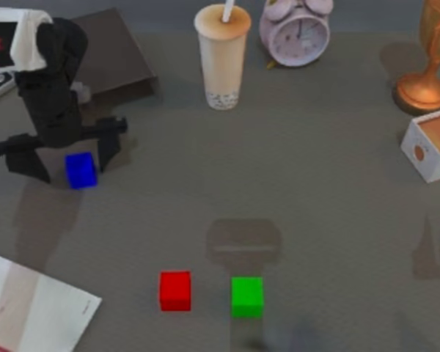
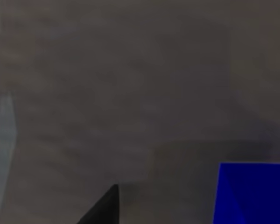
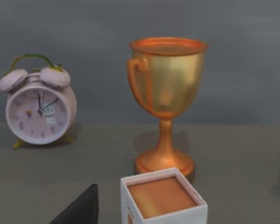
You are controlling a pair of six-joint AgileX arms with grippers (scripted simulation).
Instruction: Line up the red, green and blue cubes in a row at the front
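Blue cube (image 1: 81, 170) between spread left tool (image 1: 64, 155) | right arm unseen

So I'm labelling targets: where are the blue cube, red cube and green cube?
blue cube (image 1: 81, 170), top view, top face.
red cube (image 1: 175, 290), top view, top face.
green cube (image 1: 247, 295), top view, top face.

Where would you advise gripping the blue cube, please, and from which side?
Grip the blue cube by two opposite flat side faces, coming straight down from above. It sits slightly turned on the table, apart from other things; the open left gripper already straddles it.
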